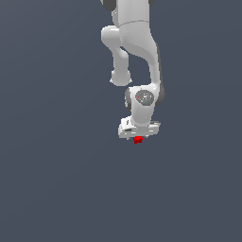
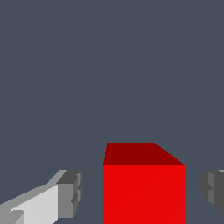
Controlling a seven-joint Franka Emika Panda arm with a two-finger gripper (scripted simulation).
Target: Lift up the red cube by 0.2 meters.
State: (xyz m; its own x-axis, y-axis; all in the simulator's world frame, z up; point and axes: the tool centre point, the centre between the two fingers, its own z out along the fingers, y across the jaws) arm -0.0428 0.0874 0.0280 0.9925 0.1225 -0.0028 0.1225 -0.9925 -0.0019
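Red, matte and unmarked: one tiny solid-faced red cube (image 1: pixel 138 140), resting on the flat slate-grey desk (image 1: pixel 52 189) directly beneath the white robot hand (image 1: pixel 138 137), a little to the exterior view's right of centre. White glossy plastic: one Franka Panda arm (image 1: pixel 134 42), descending from the top of the exterior view with its wrist turned downward so that the hand sits just over the cube. In the wrist view the cube (image 2: pixel 143 188) lies between two grey-padded fingertips (image 2: pixel 70 194), one on each side, with a visible strip of desk showing between each pad and the nearest red face; the hand (image 2: pixel 140 192) is therefore released, spread wider than the cube and not touching it. Placement reads as deliberate: the fingers straddle the cube squarely, its flat sides facing the pads, presumably so that a closing motion would meet parallel faces and grip without twisting. By judgement, the grasp has not yet been made and the lift is wholly outstanding. Markings: none legible; a round joint cap on the wrist shows faint mottling, too small to read. No brand, label or lettering on cube or desk.
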